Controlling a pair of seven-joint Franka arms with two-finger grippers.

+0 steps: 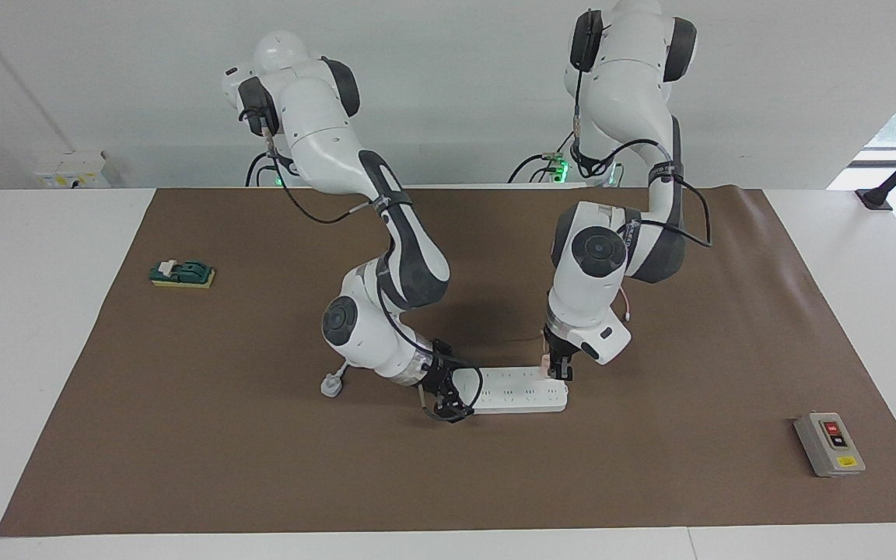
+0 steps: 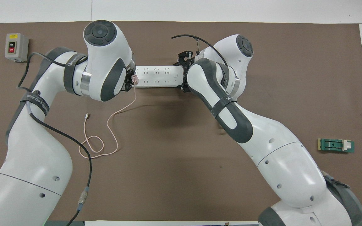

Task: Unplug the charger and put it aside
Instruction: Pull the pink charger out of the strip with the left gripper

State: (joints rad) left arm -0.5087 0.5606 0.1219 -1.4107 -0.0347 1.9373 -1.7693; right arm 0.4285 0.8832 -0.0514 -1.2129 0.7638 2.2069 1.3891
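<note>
The pale pink charger [image 1: 546, 360] sits at the end of the white power strip [image 1: 514, 389] toward the left arm's end of the table; it also shows in the overhead view [image 2: 134, 79]. Its thin pink cable [image 2: 112, 117] trails over the mat toward the robots. My left gripper [image 1: 559, 367] is down on the charger, fingers closed around it. My right gripper [image 1: 448, 402] clamps the strip's other end, one finger on each long side [image 2: 183, 74]. The power strip [image 2: 157, 76] lies flat on the mat.
A white plug on a thick cord [image 1: 331, 386] lies by the right arm's wrist. A green block on a yellow pad [image 1: 182, 273] lies toward the right arm's end. A grey switch box [image 1: 829, 444] stands toward the left arm's end.
</note>
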